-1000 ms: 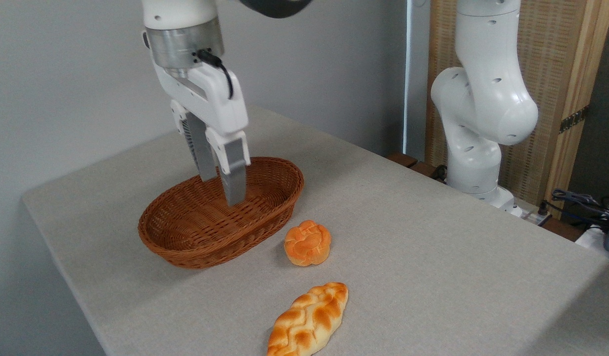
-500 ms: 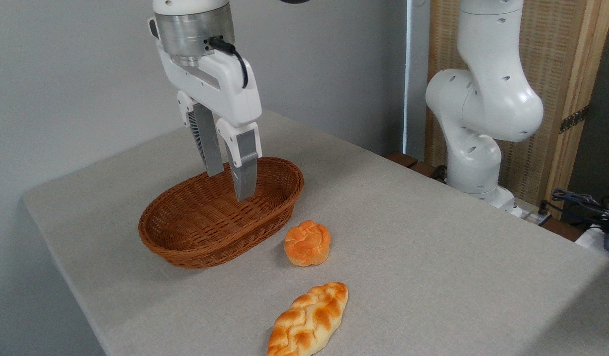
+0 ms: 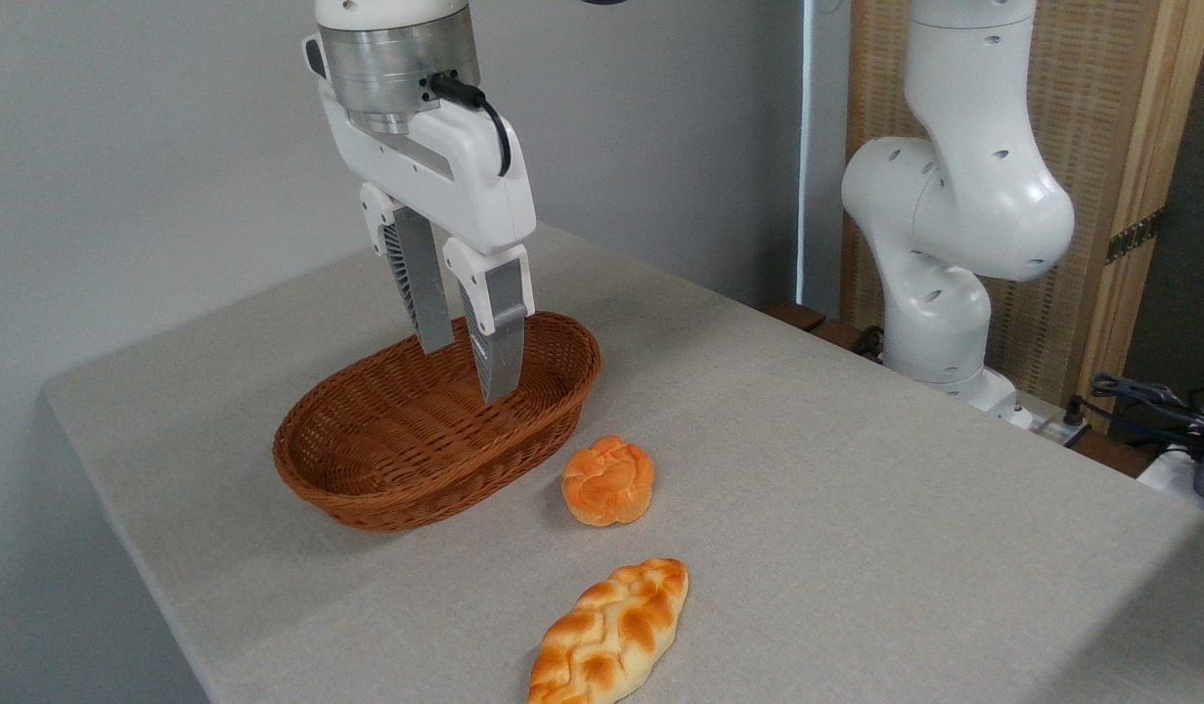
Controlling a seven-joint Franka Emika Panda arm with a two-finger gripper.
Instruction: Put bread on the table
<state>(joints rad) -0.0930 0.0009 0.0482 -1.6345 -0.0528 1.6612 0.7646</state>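
The plaited golden-brown bread (image 3: 611, 634) lies flat on the grey-beige table (image 3: 856, 489), near its front edge. My gripper (image 3: 469, 374) hangs above the brown wicker basket (image 3: 386, 469), well behind and left of the loaf. Its two grey fingers (image 3: 494, 337) point down with a gap between them and hold nothing. The basket's inside looks bare.
A small round orange bun (image 3: 607, 480) sits on the cloth between the basket and the loaf. The arm's white base column (image 3: 944, 225) rises at the table's far right edge. Cables (image 3: 1159, 406) lie beyond that edge.
My gripper has moved up and to the right over the basket, staying open. The loaf, the bun and the basket have not moved.
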